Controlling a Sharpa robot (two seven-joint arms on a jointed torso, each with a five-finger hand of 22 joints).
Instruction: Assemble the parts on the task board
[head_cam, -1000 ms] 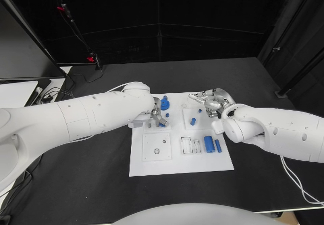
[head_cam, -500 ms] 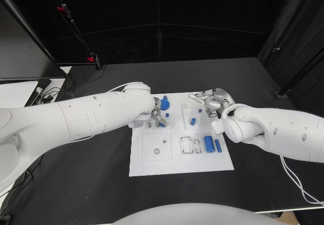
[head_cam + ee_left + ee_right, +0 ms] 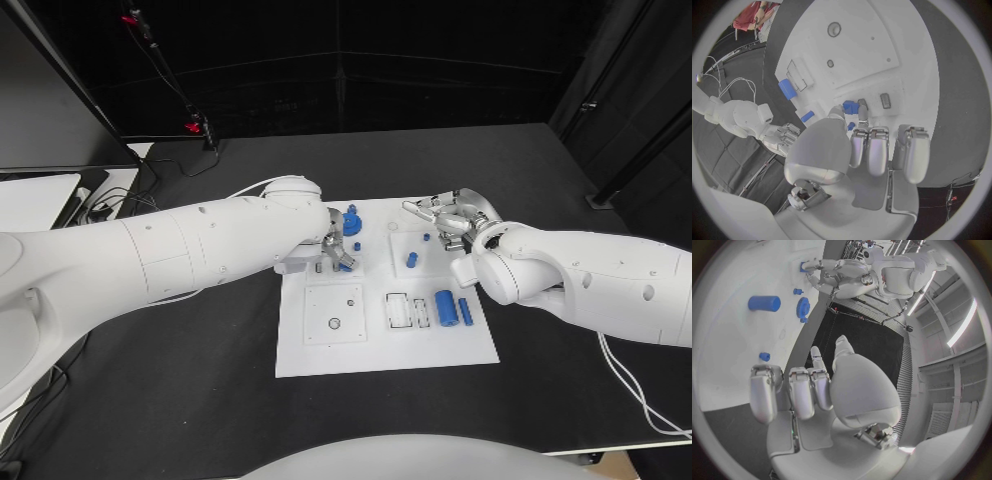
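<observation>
The white task board (image 3: 382, 335) lies mid-table. My left hand (image 3: 335, 250) hovers over the board's far left part, beside a blue gear-like part (image 3: 351, 222). In the left wrist view its thumb and a fingertip pinch a small blue part (image 3: 850, 106). My right hand (image 3: 450, 215) sits at the board's far right edge, fingers curled in with nothing seen in them (image 3: 798, 390). A short blue piece (image 3: 413, 259) lies mid-board. Two blue cylinders (image 3: 446, 304) lie side by side toward the near right. The right wrist view shows a blue cylinder (image 3: 764, 303) and a blue gear (image 3: 803, 306).
A square white block with a hole (image 3: 335, 313) and a slotted white holder (image 3: 404, 309) sit on the board's near half. Black table (image 3: 173, 400) surrounds the board. Cables (image 3: 108, 200) trail at the far left, beside a white surface (image 3: 29, 195).
</observation>
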